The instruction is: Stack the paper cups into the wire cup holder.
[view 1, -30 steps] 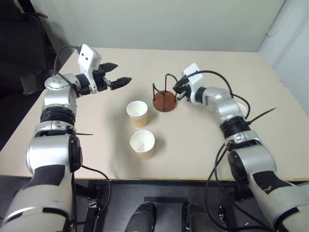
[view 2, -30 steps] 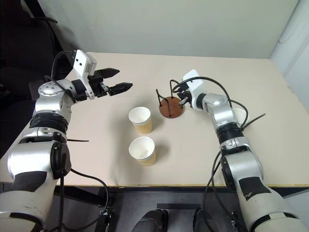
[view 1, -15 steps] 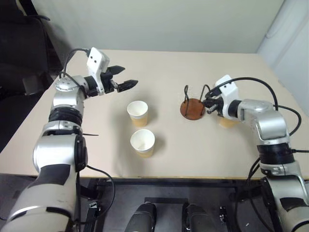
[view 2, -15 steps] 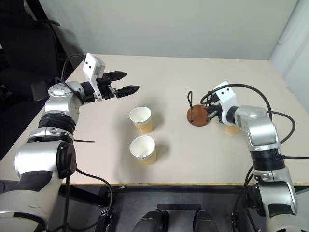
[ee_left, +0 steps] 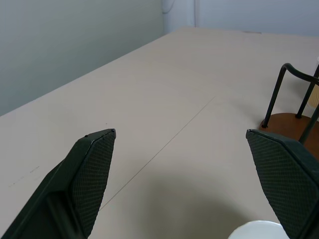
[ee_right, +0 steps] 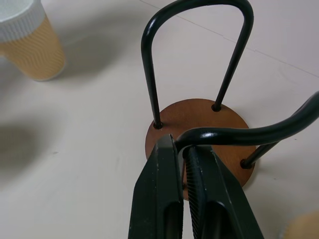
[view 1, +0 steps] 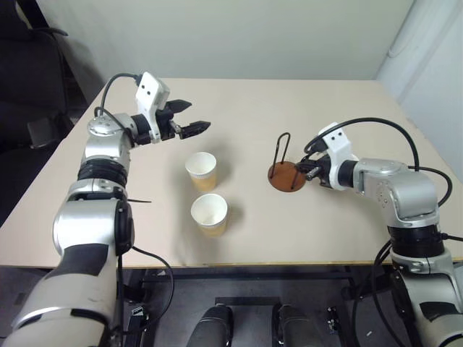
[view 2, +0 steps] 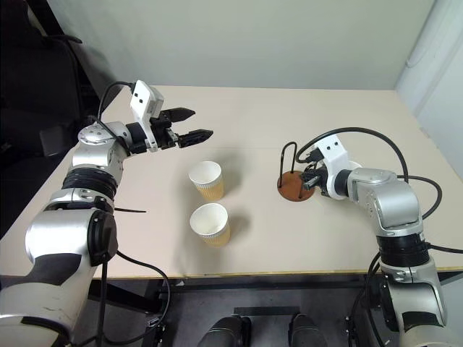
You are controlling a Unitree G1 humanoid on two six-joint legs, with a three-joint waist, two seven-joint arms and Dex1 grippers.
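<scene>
Holder (view 1: 287, 176) placement is the step in hand: my right fingers (ee_right: 185, 164) are pinched on one of its black wire loops, at the top bend, well above the brown disc base, and the stand sits upright on the bench (view 1: 340, 108) toward my right side. No cup is in it yet. Two cups stand upright and apart near the middle of the bench, the far cup (view 1: 201, 170) and the near cup (view 1: 209, 215); a tan sliver at the edge of my right wrist view may be a third cup, but I cannot tell.

Next, as I judge it, I should let go of the wire once the stand is settled, then take a cup by its rim or wall and lower it between the loops. The cups are light and thin, so a firm squeeze could crush one.

My right arm is bent, elbow out, forearm running across toward the middle, fingers angled slightly down at the holder. My left fingers (view 1: 189, 117) are spread wide and hold nothing; they hover level above the bench, pointing toward the middle, just beyond the far cup.
</scene>
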